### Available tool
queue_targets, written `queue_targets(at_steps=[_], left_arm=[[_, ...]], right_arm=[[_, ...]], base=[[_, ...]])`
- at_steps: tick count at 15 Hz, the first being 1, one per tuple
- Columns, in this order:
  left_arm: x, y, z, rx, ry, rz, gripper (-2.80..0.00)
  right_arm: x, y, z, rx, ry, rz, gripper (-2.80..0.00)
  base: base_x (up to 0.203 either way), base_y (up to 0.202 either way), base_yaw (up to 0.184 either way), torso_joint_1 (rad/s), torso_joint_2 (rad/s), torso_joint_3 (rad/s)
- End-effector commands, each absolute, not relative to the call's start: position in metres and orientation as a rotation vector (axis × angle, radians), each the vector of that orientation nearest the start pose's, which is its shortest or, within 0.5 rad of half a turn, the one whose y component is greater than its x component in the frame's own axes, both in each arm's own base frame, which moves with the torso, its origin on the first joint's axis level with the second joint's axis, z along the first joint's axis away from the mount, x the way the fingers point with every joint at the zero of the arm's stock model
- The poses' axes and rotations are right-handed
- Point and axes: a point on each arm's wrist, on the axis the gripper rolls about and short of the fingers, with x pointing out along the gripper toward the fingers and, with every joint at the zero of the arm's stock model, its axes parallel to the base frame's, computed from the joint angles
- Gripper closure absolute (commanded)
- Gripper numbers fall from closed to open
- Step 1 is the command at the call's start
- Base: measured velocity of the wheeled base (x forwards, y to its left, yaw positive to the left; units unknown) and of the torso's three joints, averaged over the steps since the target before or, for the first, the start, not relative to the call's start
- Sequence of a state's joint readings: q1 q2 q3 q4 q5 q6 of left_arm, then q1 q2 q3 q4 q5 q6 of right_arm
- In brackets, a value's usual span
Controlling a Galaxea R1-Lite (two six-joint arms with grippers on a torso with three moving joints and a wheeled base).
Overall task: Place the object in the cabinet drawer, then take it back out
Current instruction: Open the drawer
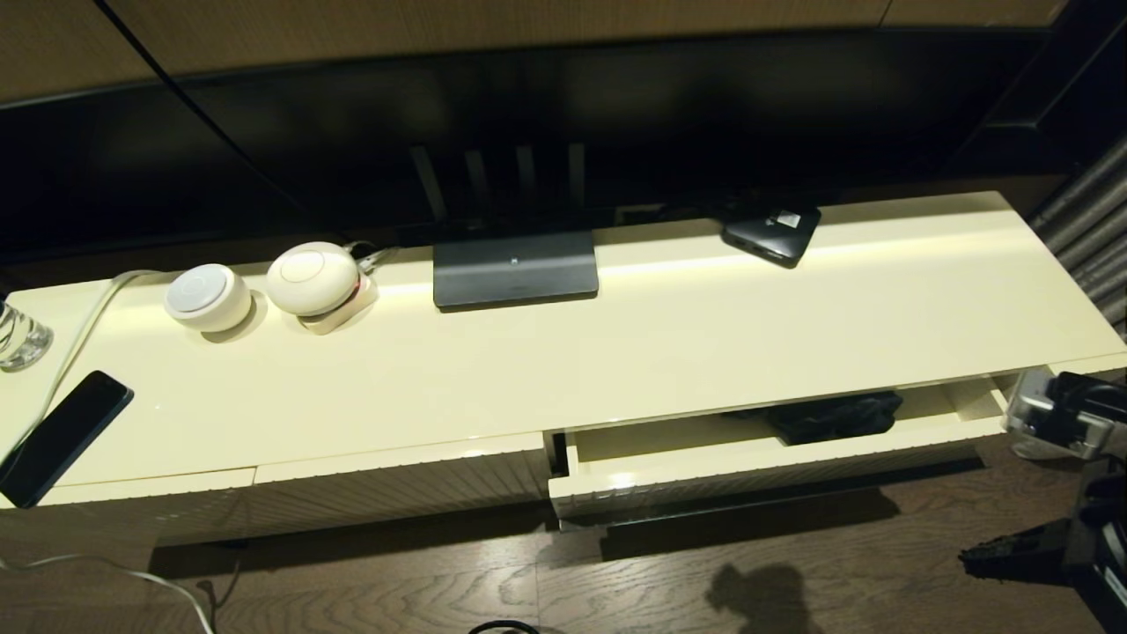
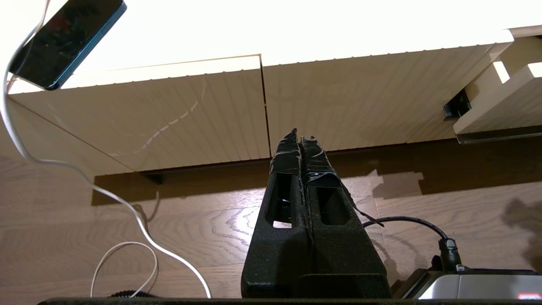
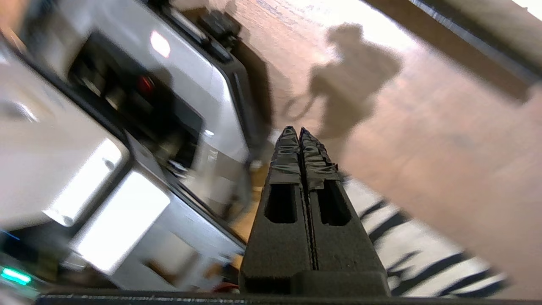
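Both grippers are seen closed, empty: left gripper (image 2: 300,136), right gripper (image 3: 295,132) low over wood floor. Bunched black umbrella (image 1: 835,416) lies inside half-open glossy ribbed drawer (image 1: 704,480).

Room lying dim | glare blowing out the cabinet top (image 2: 296,29) | shadows falling across the floor (image 1: 757,594) | right wrist view smearing with blur

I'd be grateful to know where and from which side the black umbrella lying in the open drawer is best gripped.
Grip the umbrella across its bunched middle, coming down from above at the front: the cabinet top overhangs the drawer, whose walls block sideways approaches. Its handle isn't distinguishable here. The right gripper, shut, is nearest.
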State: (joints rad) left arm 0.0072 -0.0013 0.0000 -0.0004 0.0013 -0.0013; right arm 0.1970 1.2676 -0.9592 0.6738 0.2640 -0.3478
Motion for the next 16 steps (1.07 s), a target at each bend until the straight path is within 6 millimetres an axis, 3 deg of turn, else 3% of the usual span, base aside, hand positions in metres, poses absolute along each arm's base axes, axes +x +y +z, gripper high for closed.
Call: queue_targets(at_steps=[1, 7, 16], left_arm=[[-0.023, 0.000, 0.075, -0.002, 0.002, 0.009, 0.00], [-0.023, 0.000, 0.075, -0.002, 0.002, 0.009, 0.00], [-0.023, 0.000, 0.075, -0.002, 0.002, 0.009, 0.00]], right_arm=[[0.182, 0.044, 0.207, -0.205, 1.025, 0.543, 0.00], [0.239, 0.055, 0.192, 0.016, 1.088, 0.351, 0.00], [0.265, 0.059, 0.190, 0.021, 1.045, 0.286, 0.00]], base=[[0.000, 0.000, 0.000, 0.000, 0.00, 0.000], [0.000, 0.000, 0.000, 0.000, 0.00, 0.000], [0.000, 0.000, 0.000, 0.000, 0.00, 0.000]])
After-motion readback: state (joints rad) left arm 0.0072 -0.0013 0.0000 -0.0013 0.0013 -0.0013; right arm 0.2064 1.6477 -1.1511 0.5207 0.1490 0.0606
